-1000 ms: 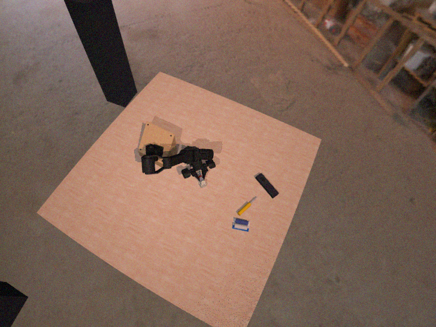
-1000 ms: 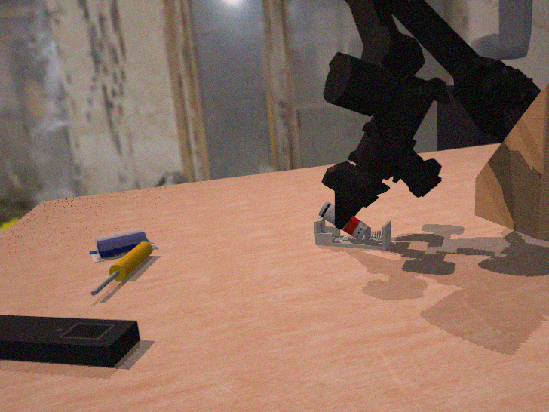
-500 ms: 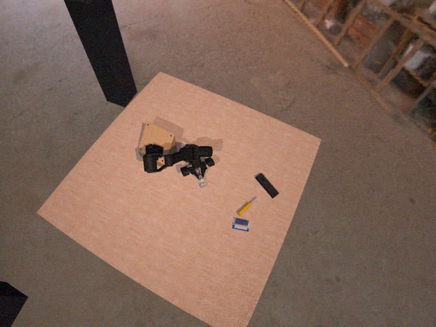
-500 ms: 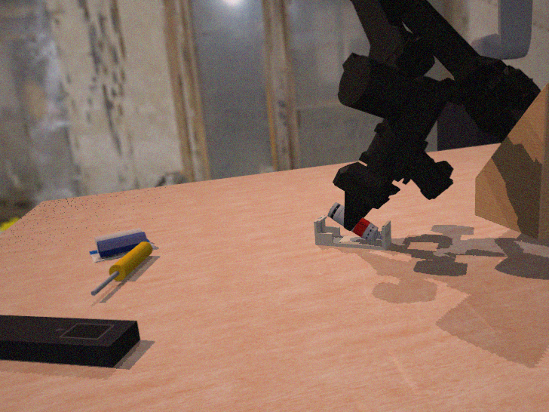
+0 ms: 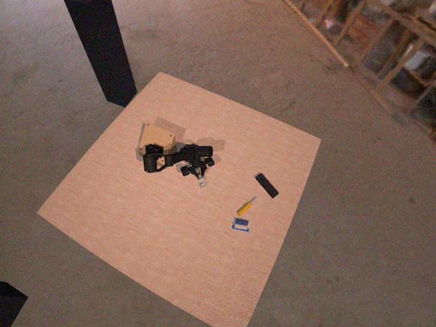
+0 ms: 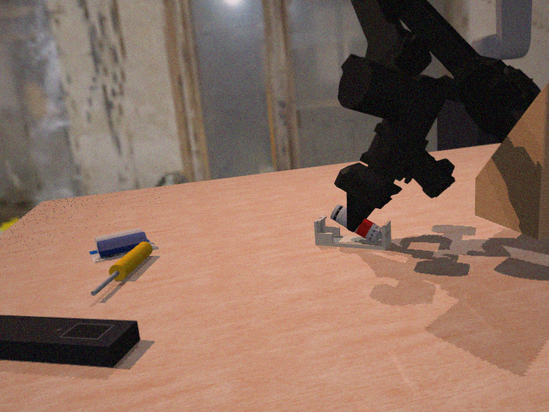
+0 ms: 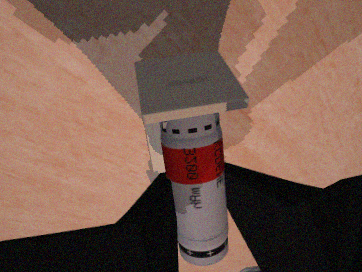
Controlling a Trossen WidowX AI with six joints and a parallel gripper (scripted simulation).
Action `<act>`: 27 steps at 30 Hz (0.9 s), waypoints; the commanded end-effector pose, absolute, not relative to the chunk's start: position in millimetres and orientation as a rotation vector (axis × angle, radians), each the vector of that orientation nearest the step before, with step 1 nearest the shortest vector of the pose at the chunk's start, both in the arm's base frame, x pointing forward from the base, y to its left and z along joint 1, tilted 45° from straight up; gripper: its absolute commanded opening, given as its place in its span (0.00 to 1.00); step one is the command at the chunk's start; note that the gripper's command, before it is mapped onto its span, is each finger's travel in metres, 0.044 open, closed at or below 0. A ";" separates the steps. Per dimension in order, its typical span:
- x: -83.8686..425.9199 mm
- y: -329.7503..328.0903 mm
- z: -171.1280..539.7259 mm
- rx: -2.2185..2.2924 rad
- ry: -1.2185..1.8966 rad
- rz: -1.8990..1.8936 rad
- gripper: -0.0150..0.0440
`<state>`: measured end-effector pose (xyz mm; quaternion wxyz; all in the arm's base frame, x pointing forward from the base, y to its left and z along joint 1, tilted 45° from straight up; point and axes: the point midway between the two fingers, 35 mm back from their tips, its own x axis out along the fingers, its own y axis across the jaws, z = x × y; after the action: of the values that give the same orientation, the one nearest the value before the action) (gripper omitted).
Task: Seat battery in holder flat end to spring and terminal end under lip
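The white battery with a red band (image 6: 365, 228) (image 7: 202, 220) is tilted in the grey holder (image 5: 202, 184) (image 6: 387, 237) (image 7: 190, 82). Its flat, red-banded end is low, close against the spring-end wall. Its terminal end, marked with plus signs in the wrist view, is raised above the lip end, not under the lip. My gripper (image 5: 200, 175) (image 6: 356, 221) (image 7: 193, 177) is shut on the battery's middle, with its fingers on both sides. The spring is hidden behind the battery and the end wall, and contact with it cannot be seen.
A wooden block (image 5: 156, 135) (image 6: 487, 197) stands near the arm's base. Away from the holder lie a yellow screwdriver (image 5: 244, 208) (image 6: 133, 260), a blue roll-shaped object (image 5: 241, 221) (image 6: 121, 244) and a black box (image 5: 266, 185) (image 6: 57, 350).
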<state>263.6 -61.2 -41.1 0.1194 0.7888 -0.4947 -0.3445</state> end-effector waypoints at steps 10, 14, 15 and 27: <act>269.4 -64.8 -47.3 2.297 -1.492 -1.184 0.39; 270.6 -66.4 -47.6 2.285 -1.506 -1.233 0.39; 270.8 -66.7 -47.5 2.282 -1.510 -1.245 0.39; 271.8 -70.9 -45.8 2.239 -1.553 -1.394 0.39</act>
<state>273.8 -71.2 -42.7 0.0561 0.7409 -0.5085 -0.4350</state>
